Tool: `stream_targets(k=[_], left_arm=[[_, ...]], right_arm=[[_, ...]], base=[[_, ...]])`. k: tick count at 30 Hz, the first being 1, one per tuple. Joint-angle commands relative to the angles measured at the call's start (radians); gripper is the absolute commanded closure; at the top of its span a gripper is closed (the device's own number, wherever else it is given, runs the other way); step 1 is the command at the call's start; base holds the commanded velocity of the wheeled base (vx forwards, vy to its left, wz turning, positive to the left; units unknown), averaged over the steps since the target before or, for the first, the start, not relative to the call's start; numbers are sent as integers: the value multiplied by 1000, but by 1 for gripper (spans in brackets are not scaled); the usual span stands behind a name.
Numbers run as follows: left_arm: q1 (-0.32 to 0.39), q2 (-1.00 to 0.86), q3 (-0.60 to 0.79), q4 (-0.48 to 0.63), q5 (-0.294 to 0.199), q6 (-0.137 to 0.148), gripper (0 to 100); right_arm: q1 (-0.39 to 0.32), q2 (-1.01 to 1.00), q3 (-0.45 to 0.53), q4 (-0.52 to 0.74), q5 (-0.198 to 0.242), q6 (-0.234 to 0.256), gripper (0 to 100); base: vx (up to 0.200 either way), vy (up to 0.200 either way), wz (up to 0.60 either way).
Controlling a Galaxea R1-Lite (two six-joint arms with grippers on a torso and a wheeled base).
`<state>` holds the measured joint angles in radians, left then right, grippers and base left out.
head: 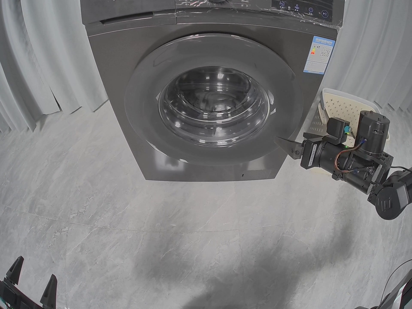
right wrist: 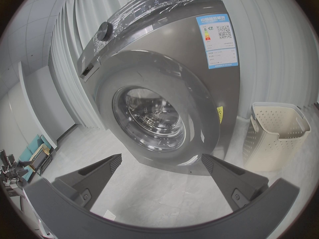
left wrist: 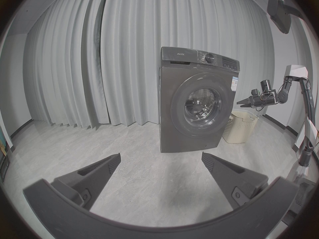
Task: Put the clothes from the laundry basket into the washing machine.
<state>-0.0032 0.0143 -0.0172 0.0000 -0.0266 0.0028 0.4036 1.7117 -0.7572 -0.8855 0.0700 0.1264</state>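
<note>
The grey washing machine point(head: 128, 65) stands ahead with its round glass door point(head: 214, 104) closed; the steel drum shows through the glass. A cream perforated laundry basket point(head: 343, 106) sits on the floor at the machine's right side, and its bottom is hidden behind my right arm. My right gripper point(head: 286, 146) hovers open at the door's lower right edge, just in front of the machine, nothing between its fingers point(right wrist: 232, 180). My left gripper point(head: 32, 275) hangs low at the near left, far from the machine, open and empty.
Pale curtains point(left wrist: 116, 50) run behind and to both sides of the washing machine point(left wrist: 196, 97). Grey tiled floor point(head: 171, 237) stretches bare between me and the machine. The basket point(right wrist: 277, 136) stands close to the machine's right wall.
</note>
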Motion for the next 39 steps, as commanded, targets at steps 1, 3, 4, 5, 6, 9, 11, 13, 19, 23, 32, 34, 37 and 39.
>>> stream_targets(k=[1,3,4,5,6,9,11,13,19,23,32,34,37,39], left_arm=[[0,-14,17,0,1,-1,0],[0,-14,17,0,1,0,0],[0,-14,17,0,1,0,0],[0,-14,17,0,1,-1,0],[0,-14,17,0,1,0,0],[0,-14,17,0,1,-1,0],[0,-14,17,0,1,-1,0],[0,-14,17,0,1,-1,0],[-1,-14,17,0,1,-1,0],[-1,-13,17,0,1,-1,0],[-1,-13,17,0,1,-7,0],[-1,-13,17,0,1,-6,0],[-1,-13,17,0,1,-6,0],[-1,-13,17,0,1,-6,0]], right_arm=[[27,-6,1,-30,5,1,0],[47,-7,-4,-44,4,2,0],[47,-9,-4,-44,4,2,0],[49,-7,-8,-43,4,2,0],[50,-7,-11,-43,4,2,0],[61,-7,-25,-44,4,2,0],[70,-7,-36,-44,2,2,0],[77,-6,-53,-44,-1,2,0],[67,22,-152,-47,-29,2,0],[61,32,-165,-85,-90,1,0],[230,-346,392,-72,56,-16,0],[276,-472,516,-56,93,-19,0],[291,-635,651,-24,96,-28,0],[281,-721,702,-6,96,-36,0]], base=[[200,0,0],[200,0,0],[200,0,0],[200,0,0],[200,0,0],[200,0,0],[200,0,0],[200,0,0],[200,0,0],[0,0,0],[0,0,0],[0,0,0],[0,0,0],[0,0,0]])
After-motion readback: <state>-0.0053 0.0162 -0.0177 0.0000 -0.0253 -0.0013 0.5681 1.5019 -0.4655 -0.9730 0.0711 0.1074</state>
